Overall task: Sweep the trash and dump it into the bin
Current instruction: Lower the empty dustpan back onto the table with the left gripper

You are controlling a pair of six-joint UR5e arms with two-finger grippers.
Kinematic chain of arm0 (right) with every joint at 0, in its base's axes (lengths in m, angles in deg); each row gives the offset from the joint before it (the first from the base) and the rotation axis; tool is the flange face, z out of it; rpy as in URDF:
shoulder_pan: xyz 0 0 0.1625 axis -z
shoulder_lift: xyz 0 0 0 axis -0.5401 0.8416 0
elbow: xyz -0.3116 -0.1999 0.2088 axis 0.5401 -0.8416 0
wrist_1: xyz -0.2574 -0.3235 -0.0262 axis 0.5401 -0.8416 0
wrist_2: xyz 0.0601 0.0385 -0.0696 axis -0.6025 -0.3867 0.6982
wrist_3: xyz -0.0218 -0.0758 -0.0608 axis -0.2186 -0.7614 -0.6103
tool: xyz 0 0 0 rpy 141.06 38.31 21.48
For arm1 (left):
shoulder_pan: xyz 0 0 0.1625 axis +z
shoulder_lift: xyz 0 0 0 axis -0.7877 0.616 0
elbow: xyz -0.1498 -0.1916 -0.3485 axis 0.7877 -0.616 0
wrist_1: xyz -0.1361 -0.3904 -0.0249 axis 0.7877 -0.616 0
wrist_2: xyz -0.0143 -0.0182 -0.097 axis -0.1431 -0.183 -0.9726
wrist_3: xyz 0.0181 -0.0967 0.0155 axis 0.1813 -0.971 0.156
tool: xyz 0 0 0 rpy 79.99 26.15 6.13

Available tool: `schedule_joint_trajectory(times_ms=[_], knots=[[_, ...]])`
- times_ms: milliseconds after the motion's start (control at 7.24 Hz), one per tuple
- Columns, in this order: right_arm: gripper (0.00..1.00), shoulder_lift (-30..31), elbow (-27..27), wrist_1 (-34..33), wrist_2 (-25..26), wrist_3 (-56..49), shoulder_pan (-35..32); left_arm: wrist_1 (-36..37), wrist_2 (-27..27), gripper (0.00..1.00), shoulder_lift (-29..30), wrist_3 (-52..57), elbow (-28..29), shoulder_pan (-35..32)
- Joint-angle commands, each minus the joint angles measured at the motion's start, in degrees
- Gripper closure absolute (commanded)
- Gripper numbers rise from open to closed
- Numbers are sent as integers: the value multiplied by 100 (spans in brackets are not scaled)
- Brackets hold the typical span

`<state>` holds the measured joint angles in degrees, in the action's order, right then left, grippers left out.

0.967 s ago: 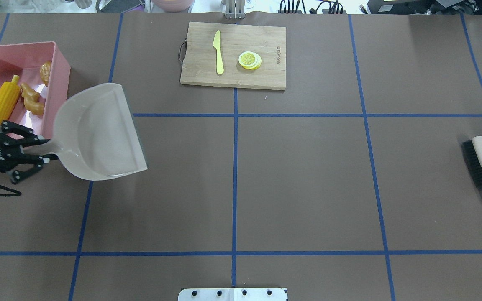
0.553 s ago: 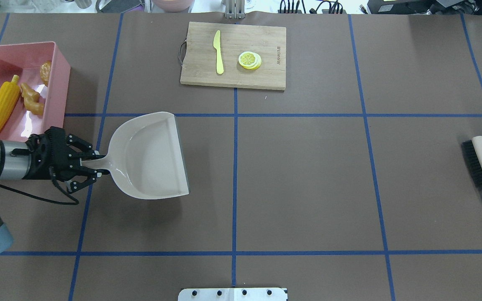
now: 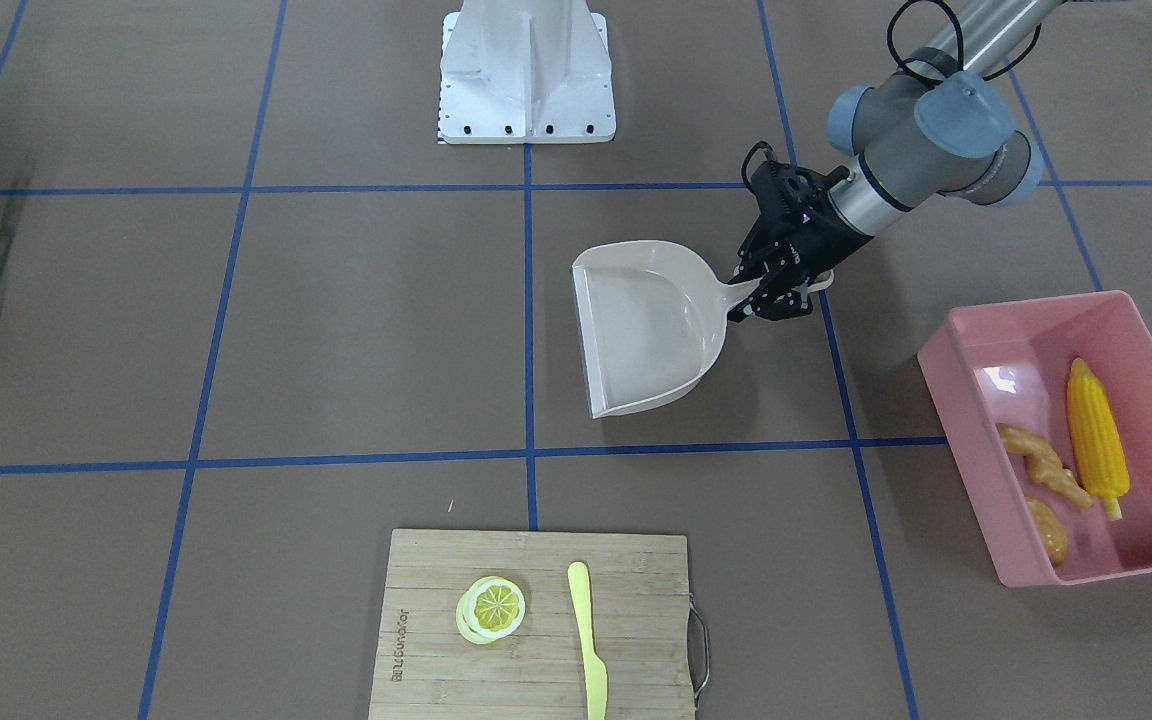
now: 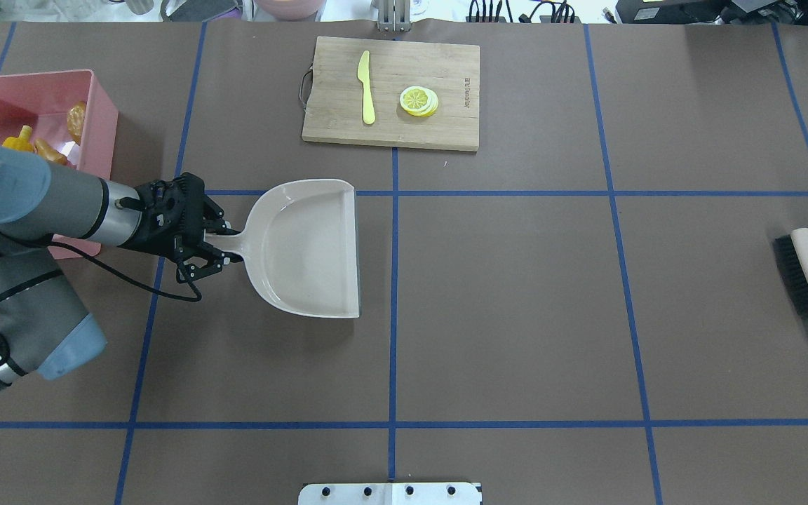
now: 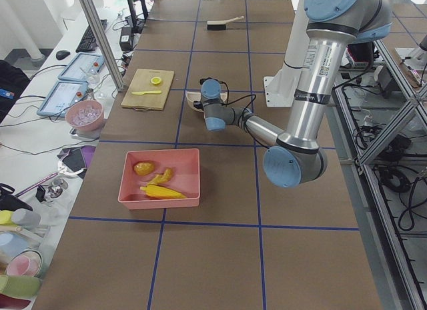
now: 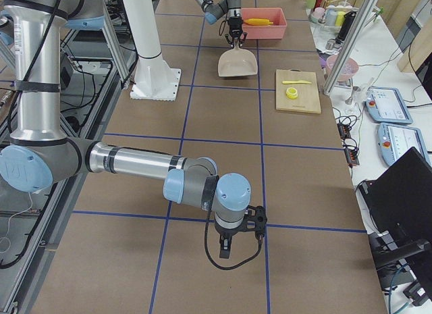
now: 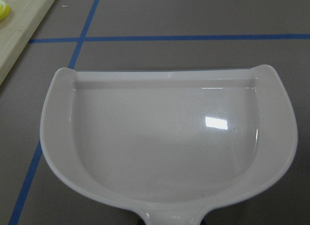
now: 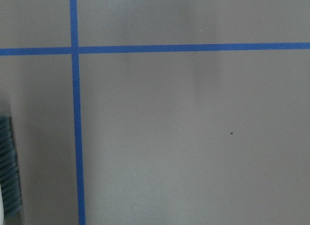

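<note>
left end effector [image 4: 225, 247]: fingers pinched tight on the stub handle of the beige dustpan [image 4: 313, 245]. The pan's mouth points toward bench centre, away from the bin, and the pan is just left of the centre tape line. The shadow under it in overhead suggests it's slightly off the bench [image 4: 516, 315], but I can't confirm whether the front lip touches. Left wrist view shows the pan's glossy inner face, with blue tape beyond the lip.

The trash is all inside the pink bin [image 3: 946, 380] at the bench's left end, apart from the pan:
- corn cob [image 3: 1096, 440] lies along the side farthest from the pan
- ginger root [image 3: 1041, 465] is just beside it
- potato [image 3: 1048, 530] is near the corner away from the robot

In overhead the left arm covers part of the bin.

right end effector [image 6: 228, 248]: seen only in the right side view, pointing down over the bench. It is fully open and holds nothing. Its wrist view shows bench, a tape cross and bristles at the left edge.

brush [image 4: 800, 280] lies flat at the right edge. cutting board [image 4: 390, 70] is far side, centre. It carries the yellow knife [image 4: 366, 88] and lemon slice [image 4: 419, 101], near each other, not touching.
</note>
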<state>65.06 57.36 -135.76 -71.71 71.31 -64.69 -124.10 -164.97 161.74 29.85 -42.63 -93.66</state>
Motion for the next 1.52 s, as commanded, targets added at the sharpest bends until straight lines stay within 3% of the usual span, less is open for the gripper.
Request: schedule_joint_trajectory(times_ms=[0,1244,1382], knots=[[0,9,-26,1,-7,3,0,432,-123,100,435,287,275,-85],[0,9,-52,1,-7,-6,0,441,-70,100,620,111,452,170],[0,9,-52,1,-7,-6,0,441,-70,85,603,111,444,170]])
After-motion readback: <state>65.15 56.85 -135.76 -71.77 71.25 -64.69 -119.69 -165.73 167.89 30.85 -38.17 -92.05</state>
